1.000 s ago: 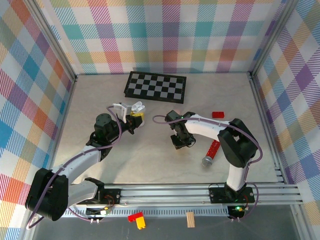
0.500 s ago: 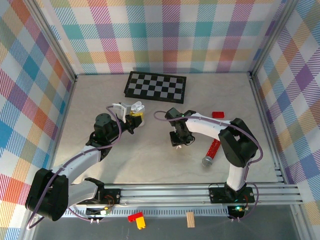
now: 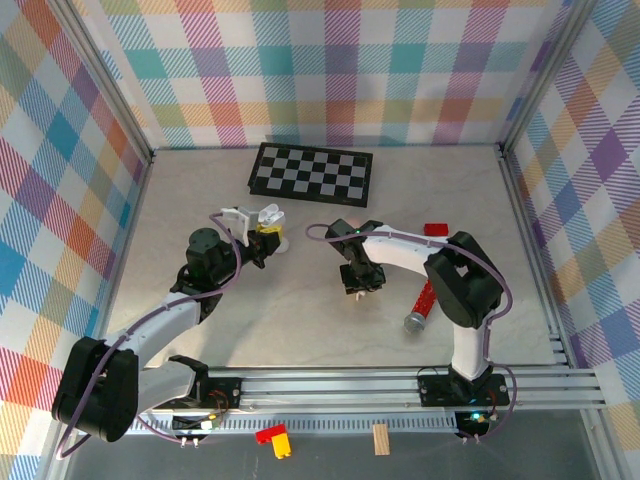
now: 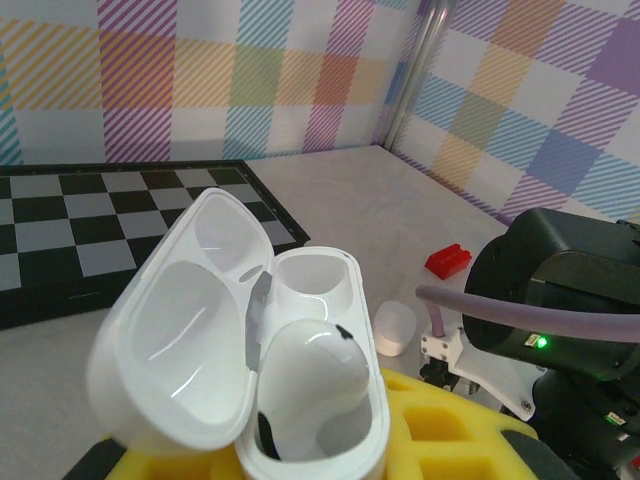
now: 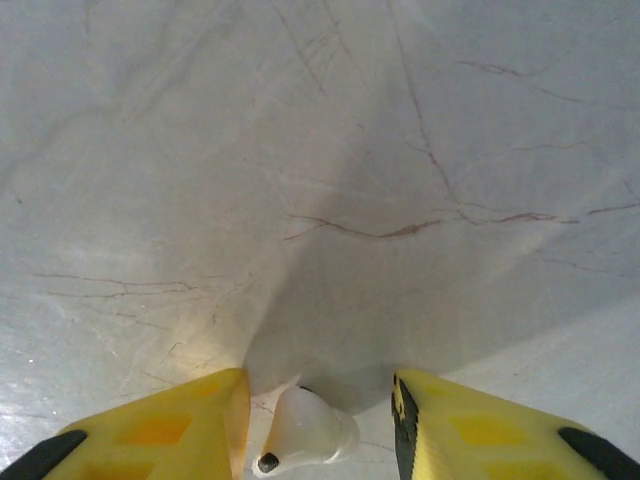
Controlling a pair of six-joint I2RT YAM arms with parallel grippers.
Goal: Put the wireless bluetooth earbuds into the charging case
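Observation:
My left gripper (image 3: 262,234) is shut on the open white charging case (image 4: 300,400), held upright between yellow fingers (image 4: 450,420); from the top view the case (image 3: 268,214) sits left of centre. The lid (image 4: 180,350) is swung open to the left. One white earbud (image 4: 310,380) sits in the near slot, and the far slot (image 4: 312,285) is empty. My right gripper (image 5: 320,425) is open, low over the table. A second white earbud (image 5: 305,432) lies on the marble between its fingers, closer to the left finger (image 5: 160,435). From above, the right gripper (image 3: 358,285) is at mid-table.
A chessboard (image 3: 312,172) lies at the back. A red brick (image 3: 436,229) and a red rod (image 3: 427,296) with a grey end (image 3: 413,322) lie to the right. A small white rounded piece (image 4: 394,328) rests on the table just beyond the case. Patterned walls enclose the table.
The right arm's wrist has shifted slightly left and its gripper has settled a little nearer. The left gripper with the case has drawn back slightly, uncovering the small white piece.

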